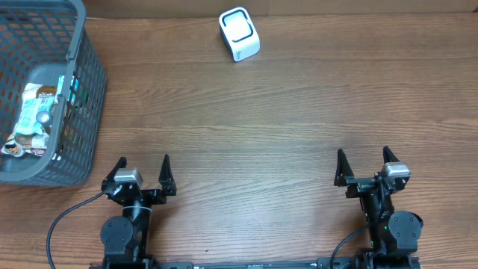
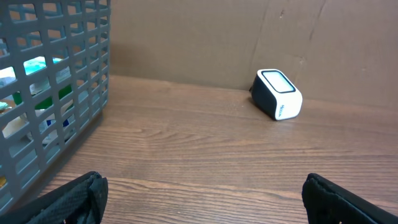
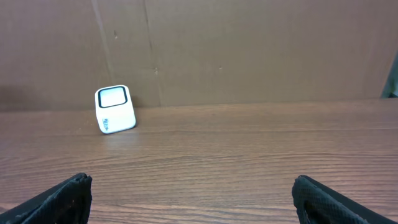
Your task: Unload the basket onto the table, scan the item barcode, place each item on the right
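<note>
Fingers on left gripper and right gripper spread wide, both empty. One white scanner at the table's far edge (side print too small to read). One grey basket far left holds the packaged items, count unclear, labels unreadable.
</note>
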